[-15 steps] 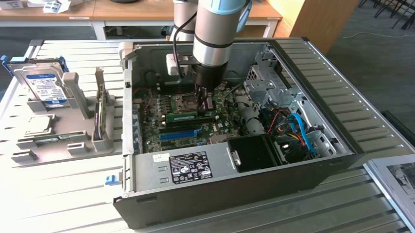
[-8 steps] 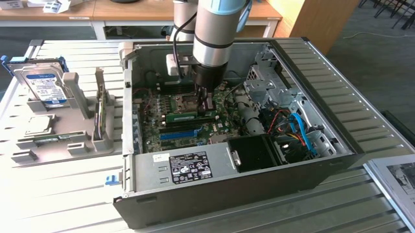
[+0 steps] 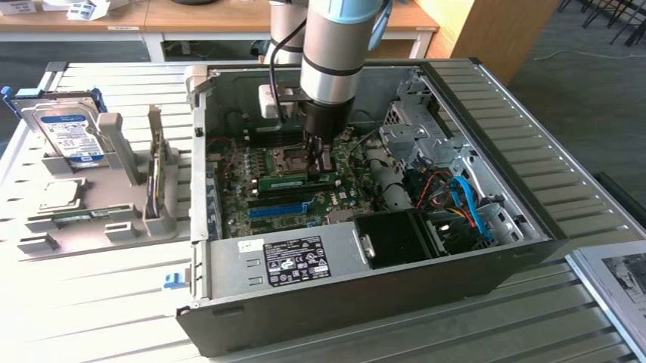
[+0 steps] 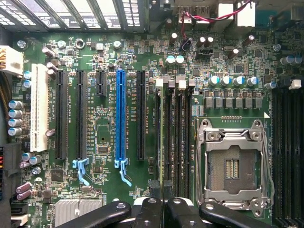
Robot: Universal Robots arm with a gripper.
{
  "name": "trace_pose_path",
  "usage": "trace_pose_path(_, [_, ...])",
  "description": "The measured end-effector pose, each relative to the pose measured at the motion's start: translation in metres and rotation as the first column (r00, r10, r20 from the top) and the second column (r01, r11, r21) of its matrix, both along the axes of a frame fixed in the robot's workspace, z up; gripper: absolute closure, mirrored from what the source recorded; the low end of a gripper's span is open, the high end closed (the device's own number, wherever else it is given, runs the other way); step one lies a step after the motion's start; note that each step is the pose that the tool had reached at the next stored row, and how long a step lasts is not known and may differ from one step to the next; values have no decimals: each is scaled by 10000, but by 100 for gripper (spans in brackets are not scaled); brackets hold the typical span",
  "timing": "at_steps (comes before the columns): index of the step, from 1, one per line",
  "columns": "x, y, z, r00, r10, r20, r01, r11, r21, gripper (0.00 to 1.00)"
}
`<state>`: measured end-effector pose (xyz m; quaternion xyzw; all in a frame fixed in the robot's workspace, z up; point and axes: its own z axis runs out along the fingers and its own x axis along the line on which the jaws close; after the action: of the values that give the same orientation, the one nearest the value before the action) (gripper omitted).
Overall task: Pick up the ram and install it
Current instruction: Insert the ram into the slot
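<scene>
Ram (image 3: 293, 180) first. In the exterior view I have it inside the open case (image 3: 525, 204), a green stick lying along the board right at the gripper (image 3: 323, 168). It is low over the memory slots, just beside the empty CPU socket. I can't tell from here whether its lower edge is already in a slot or only resting on top. The arm comes straight down into the case, and the jaws look pinched nearly together on the stick.

I judge the pick-up done and the install step in hand. Seating calls for the stick square to its slot, the notch lined up, and an even press straight down.

Off to the side of the gripper, outside the case, a grey stand (image 3: 101, 227) holds a hard drive (image 3: 69, 136) with a blue-white label. I can't read its print. The black label (image 3: 302, 259) on the power supply, on the near side of the gripper, carries white text and marks – also illegible to me.

In the wrist view the fingers (image 4: 149, 213) are closed to a thin gap, and the ram (image 4: 160, 133) runs away from them edge-on. It lines up with the slot nearest the black and blue slots (image 4: 120, 114), and the socket (image 4: 232, 166) sits on the gripper's other side. There is small white lettering beside the slots, but I can't make it out.
</scene>
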<state>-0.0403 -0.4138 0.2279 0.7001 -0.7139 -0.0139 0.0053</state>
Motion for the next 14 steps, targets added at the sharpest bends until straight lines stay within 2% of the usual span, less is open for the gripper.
trace_pose_path(14, [6,0,0,9999,133,0,-133,9999,0,88])
